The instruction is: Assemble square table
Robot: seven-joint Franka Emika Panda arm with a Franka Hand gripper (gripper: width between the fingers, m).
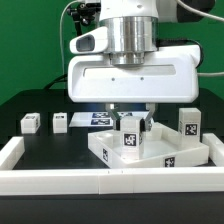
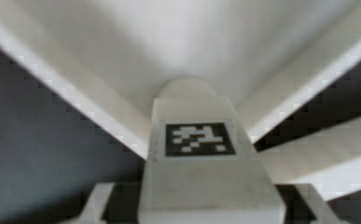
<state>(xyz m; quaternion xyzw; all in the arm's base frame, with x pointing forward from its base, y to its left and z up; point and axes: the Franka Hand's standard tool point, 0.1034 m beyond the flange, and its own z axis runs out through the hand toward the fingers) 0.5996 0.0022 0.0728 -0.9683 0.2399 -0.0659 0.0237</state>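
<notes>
The hand (image 1: pixel 131 127) is clamped on one leg post (image 1: pixel 129 139) over the single slab (image 1: pixel 165 158). Three other leg posts (image 1: pixel 30 123) flank it, each bearing a black-and-white tag.

Low wall (image 1: pixel 60 180) just beside slab (image 1: pixel 190 155), leg posts (image 1: pixel 30 122) near

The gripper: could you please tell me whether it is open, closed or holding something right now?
The gripper is closed on a white leg post.
</notes>
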